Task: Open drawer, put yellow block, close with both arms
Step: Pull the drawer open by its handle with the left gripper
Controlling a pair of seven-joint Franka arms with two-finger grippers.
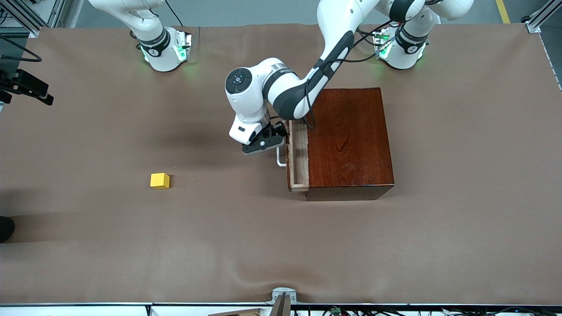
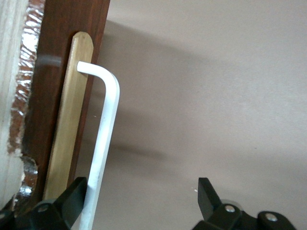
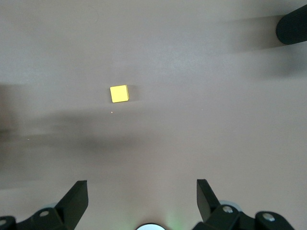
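The dark reddish-brown box (image 1: 349, 140) stands in front of the left arm's base. Its pale-wood drawer (image 1: 298, 153) is pulled out a short way toward the right arm's end, and its visible strip is empty. My left gripper (image 1: 268, 140) is open at the white handle (image 1: 280, 158). In the left wrist view the handle (image 2: 108, 124) runs between the fingers of the left gripper (image 2: 142, 196), close against one finger (image 2: 72, 196). The yellow block (image 1: 160, 180) lies on the cloth toward the right arm's end. My right gripper (image 3: 142, 196) is open and empty, high above the table, with the block (image 3: 119, 94) far below it.
A brown cloth (image 1: 281, 245) covers the table. My right gripper juts in at the right arm's end, and a dark object (image 1: 5, 228) sits at that edge nearer the camera. The right arm's gripper is at the left edge of the front view.
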